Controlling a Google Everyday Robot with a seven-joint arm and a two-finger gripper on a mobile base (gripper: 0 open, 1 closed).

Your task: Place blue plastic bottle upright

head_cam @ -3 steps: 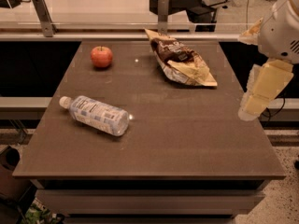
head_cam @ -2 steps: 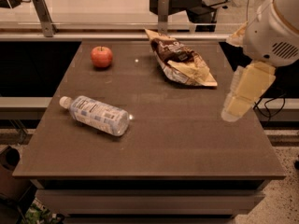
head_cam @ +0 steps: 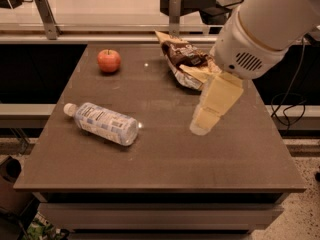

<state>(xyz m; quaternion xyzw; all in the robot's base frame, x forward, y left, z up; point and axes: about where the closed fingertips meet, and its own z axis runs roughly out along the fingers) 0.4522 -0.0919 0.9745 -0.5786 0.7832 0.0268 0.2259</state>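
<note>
1. since the earlier frames the gripper (head_cam: 201,125) has swung leftward from beyond the right edge of the worktop (head_cam: 165,159) and now hangs over its middle-right part; the bottle, apple and bag have not shifted.
2. the gripper points down and toward the front-left, its tip well above the surface; whether it is open or closed, i cannot tell. nothing is seen held in it.
3. the blue plastic bottle (head_cam: 103,123) lies on its side in the front-left part of the worktop, near the left edge. its white cap (head_cam: 69,109) aims at the left edge and slightly toward the back, and its base points toward the middle.
4. the bottle is to the left of the gripper and well apart from it, at about the same depth from the front edge. only bare worktop lies between them.
5. a red apple (head_cam: 109,61) stands near the back-left corner, apart from the bottle.
6. a crumpled snack bag (head_cam: 184,64) lies by the back edge, right of centre; the big white arm (head_cam: 265,29) covers its right side.
</note>
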